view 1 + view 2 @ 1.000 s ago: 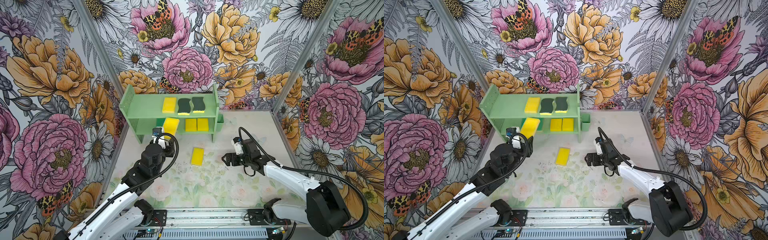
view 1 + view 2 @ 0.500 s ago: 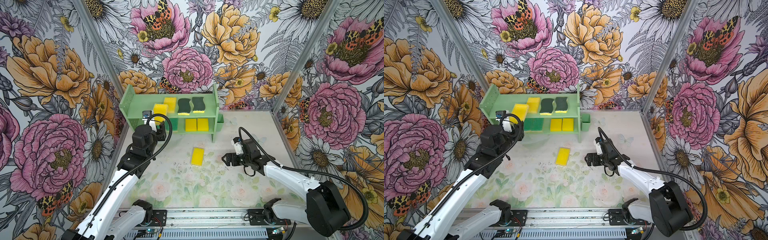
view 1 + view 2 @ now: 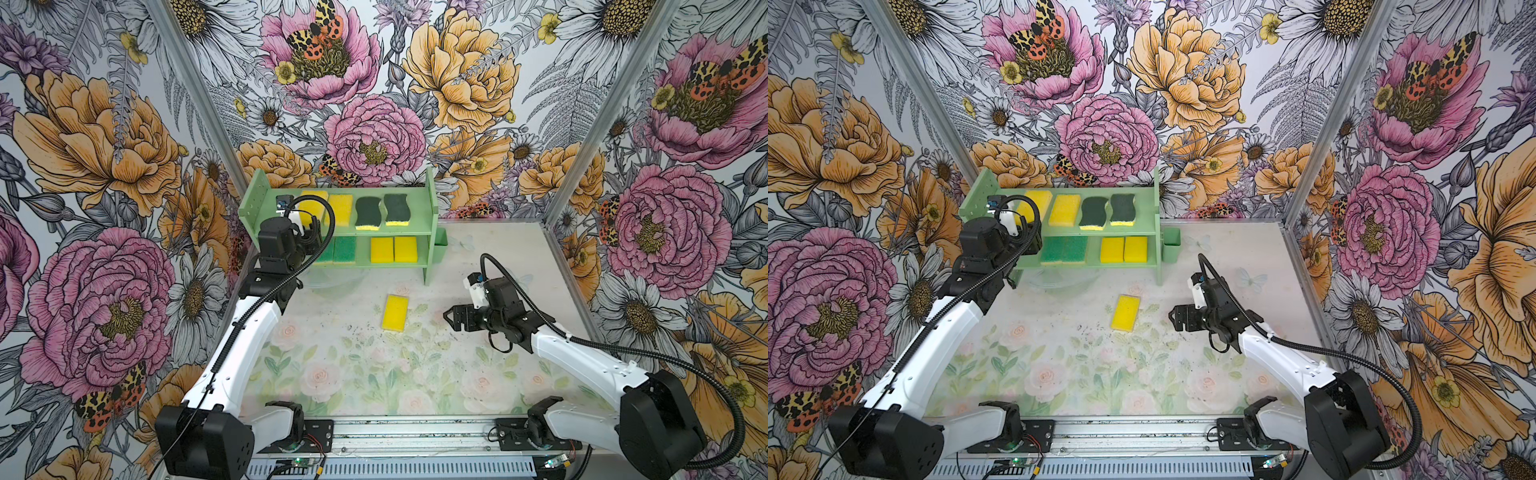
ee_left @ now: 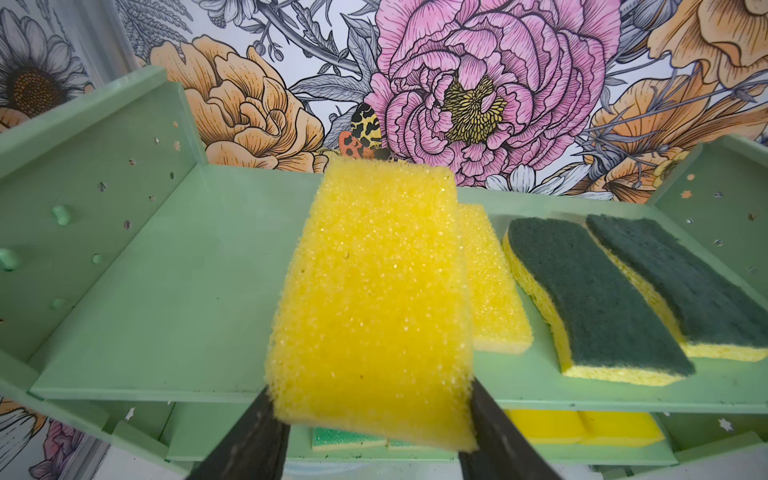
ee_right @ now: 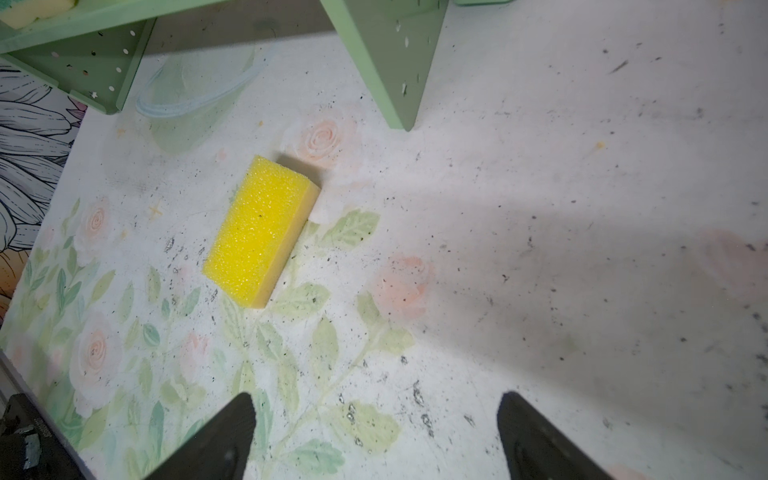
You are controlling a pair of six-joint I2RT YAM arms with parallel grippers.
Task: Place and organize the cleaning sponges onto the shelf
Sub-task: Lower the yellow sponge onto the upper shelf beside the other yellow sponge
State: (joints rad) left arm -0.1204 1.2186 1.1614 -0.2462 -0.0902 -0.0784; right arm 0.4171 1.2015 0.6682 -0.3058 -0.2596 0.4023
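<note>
Left wrist view alone shows left hand [image 4: 370, 395] gripping yellow sponge [image 4: 370, 291] above shelf [image 4: 166, 291] top tier. Right hand [image 3: 451, 321] wide; loose sponge [image 3: 395, 312] at its 9 o'clock.

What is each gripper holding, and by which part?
The left gripper pinches a plain yellow sponge by its long sides near one end. The right gripper is open, empty.

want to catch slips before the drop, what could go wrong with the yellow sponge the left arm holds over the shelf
1. The held sponge is pinched at its near end by the left jaws, and that end hangs past the front edge of the shelf; released here, it may tip off.
2. It is very close to the neighbouring yellow sponge, so it could land overlapping or nudge it.
</note>
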